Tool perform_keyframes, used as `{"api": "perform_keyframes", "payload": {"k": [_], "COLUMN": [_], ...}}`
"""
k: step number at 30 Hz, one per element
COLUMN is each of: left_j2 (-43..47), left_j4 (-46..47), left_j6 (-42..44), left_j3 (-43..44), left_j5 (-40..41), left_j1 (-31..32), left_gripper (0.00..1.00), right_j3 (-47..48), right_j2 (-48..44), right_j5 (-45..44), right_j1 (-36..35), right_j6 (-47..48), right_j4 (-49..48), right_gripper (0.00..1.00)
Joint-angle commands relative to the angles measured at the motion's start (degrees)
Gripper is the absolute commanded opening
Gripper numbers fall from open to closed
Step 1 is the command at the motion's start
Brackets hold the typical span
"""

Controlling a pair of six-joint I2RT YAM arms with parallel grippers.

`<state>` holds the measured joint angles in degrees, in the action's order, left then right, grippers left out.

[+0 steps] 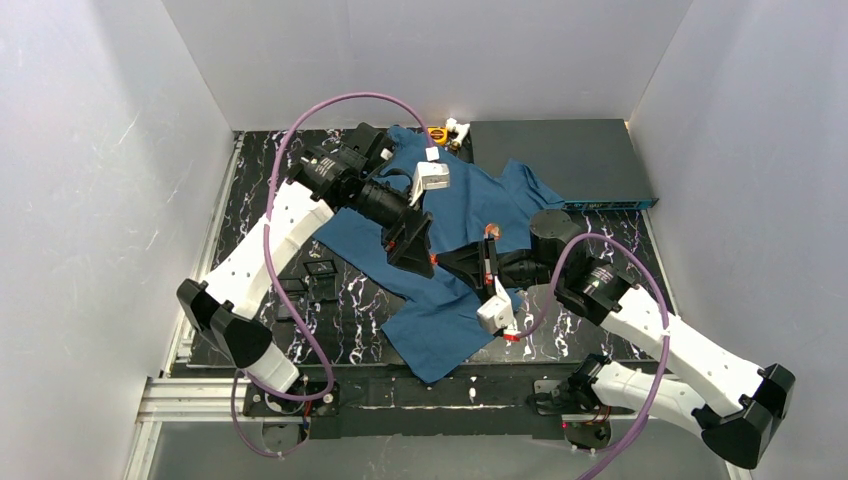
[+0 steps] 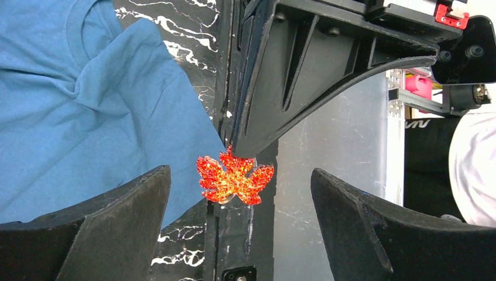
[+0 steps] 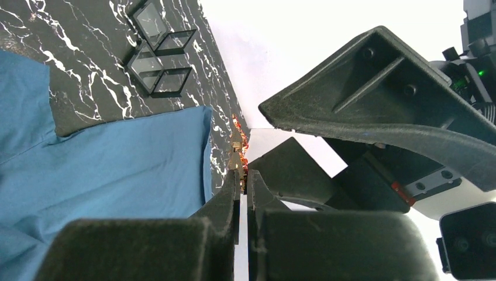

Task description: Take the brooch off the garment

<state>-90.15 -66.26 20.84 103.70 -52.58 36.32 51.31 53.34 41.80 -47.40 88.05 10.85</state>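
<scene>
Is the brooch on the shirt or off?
Off, apparently. The right gripper is shut on the brooch, and the right wrist view shows a gap of table between it and the shirt.

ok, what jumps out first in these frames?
The glittery red-orange maple-leaf brooch, pinched in the shut right end effector and framed by the fingers of the open left end effector. Then the teal T-shirt sprawled across the black marbled table, with the brooch apparently clear of it.

Bright, even light; all three views sharp.
Shadows lie soft on the glossy counter [image 1: 240, 205]; pale walls [image 1: 420, 60] bounce light; the right wrist view's background burns out white.
</scene>
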Motion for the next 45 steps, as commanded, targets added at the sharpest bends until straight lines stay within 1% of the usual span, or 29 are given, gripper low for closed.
{"api": "perform_keyframes", "payload": {"k": [1, 5, 11, 16, 20, 25, 28, 30, 33, 35, 36, 39, 40, 42, 43, 45], "left_j2": [0.02, -0.38, -0.70, -0.54, -0.51, -0.47, -0.47, -0.53, -0.55, -0.47, -0.29, 0.63, 1.04, 2.15, 2.76, 4.89], "left_j4": [-2.03, -2.19, -2.21, -2.21, -2.21, -2.21, -2.16, -2.12, -2.10, -2.03, -2.03, -1.87, -1.84, -0.85, -0.09, 1.53], "left_j6": [0.15, -0.39, -1.03, -1.16, -0.95, -0.76, -0.63, -0.70, -0.75, -0.92, -1.05, -1.48, -1.74, -3.25, -4.59, -6.89], "left_j3": [0.75, -0.44, -1.34, -2.62, -3.21, -3.27, -3.10, -2.84, -2.72, -2.99, -3.25, -4.54, -5.15, -6.89, -8.03, -10.55], "left_j5": [-3.73, -4.90, -6.15, -5.40, -5.35, -5.83, -5.63, -5.61, -5.92, -6.04, -5.91, -5.18, -5.01, -5.01, -4.93, -4.65], "left_j1": [0.53, 0.69, 0.68, 0.66, 0.69, 0.68, 0.64, 0.65, 0.68, 0.69, 0.66, 0.59, 0.47, -0.50, -1.40, -3.74], "left_gripper": [0.88, 0.88, 0.81, 0.84, 0.82, 0.67, 0.65, 0.61, 0.49, 0.43, 0.42, 0.38, 0.37, 0.35, 0.35, 0.34], "right_j3": [0.83, 0.72, 0.90, 1.05, 1.33, 1.38, 1.51, 1.51, 1.68, 1.64, 1.61, 1.39, 1.07, 0.11, -0.42, -1.05], "right_j2": [-0.95, -1.05, -0.96, -0.85, -0.41, -0.18, -0.09, -0.08, -0.08, -0.06, -0.01, -0.17, -0.31, -0.81, -1.07, -1.57], "right_j5": [0.54, -0.52, -1.49, -1.75, -1.77, -1.64, -1.53, -1.55, -1.61, -1.81, -1.99, -2.69, -3.10, -4.37, -5.28, -7.21], "right_j1": [-0.88, -1.63, -2.08, -2.26, -2.35, -2.35, -2.35, -2.43, -2.44, -2.44, -2.48, -2.44, -2.44, -2.44, -2.44, -2.44], "right_j6": [0.31, -0.05, -1.03, -1.71, -1.96, -1.98, -2.34, -2.49, -2.99, -2.97, -2.97, -3.06, -3.10, -3.36, -3.53, -3.89], "right_j4": [-2.65, -2.87, -3.26, -3.71, -3.86, -3.78, -3.41, -3.22, -3.13, -3.12, -3.12, -3.04, -3.14, -4.08, -4.61, -4.99], "right_gripper": [0.01, 0.01, 0.01, 0.01, 0.01, 0.01, 0.01, 0.01, 0.01, 0.01, 0.05, 0.13, 0.20, 0.53, 0.64, 0.80]}}
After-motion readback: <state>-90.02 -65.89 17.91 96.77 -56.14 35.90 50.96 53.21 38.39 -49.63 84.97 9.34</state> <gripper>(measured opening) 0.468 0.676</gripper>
